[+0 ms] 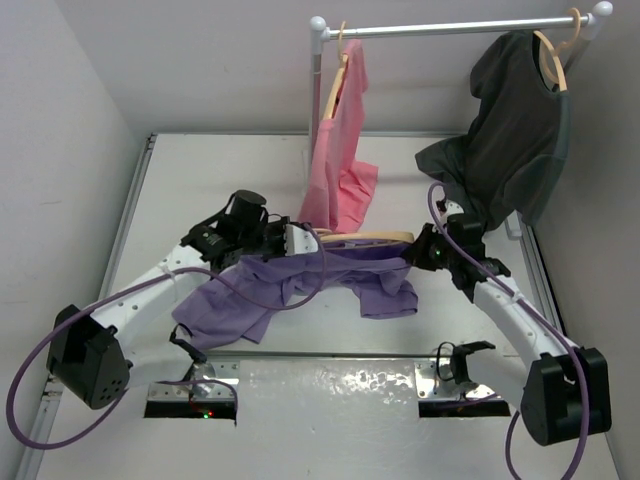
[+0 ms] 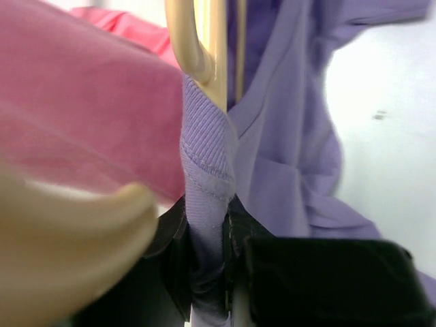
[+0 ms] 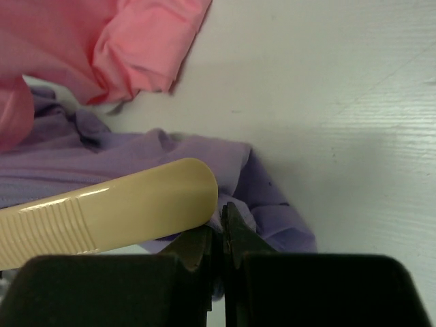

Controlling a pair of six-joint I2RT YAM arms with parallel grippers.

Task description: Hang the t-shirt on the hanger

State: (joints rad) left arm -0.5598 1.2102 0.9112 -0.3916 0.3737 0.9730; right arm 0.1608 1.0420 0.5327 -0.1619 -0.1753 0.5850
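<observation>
Left gripper (image 2: 208, 262) is clamped tight on the ribbed collar of the t-shirt (image 2: 286, 136), purple cloth squeezed between the black fingers. Right above the pinch, the pale wooden hanger (image 2: 204, 48) runs up against the collar band. A blurred tan curve fills the near corner of that wrist view. The pink shirt (image 2: 82, 116) crowds in from the side.

Over to the right gripper (image 3: 221, 228): its fingers are pressed together with barely a gap, right at the hanger's rounded end and the purple cloth bunched under it. Whether a fold is caught between them I cannot tell.

From above, the t-shirt is slung between the two grippers in the middle of the surface (image 1: 200, 180). The hanger's arm shows along its far edge, and the body and one sleeve sag down onto the surface toward the near left. Behind, the pink shirt and a grey shirt (image 1: 510, 130) each hang from their own hanger on the rail (image 1: 460, 28).
</observation>
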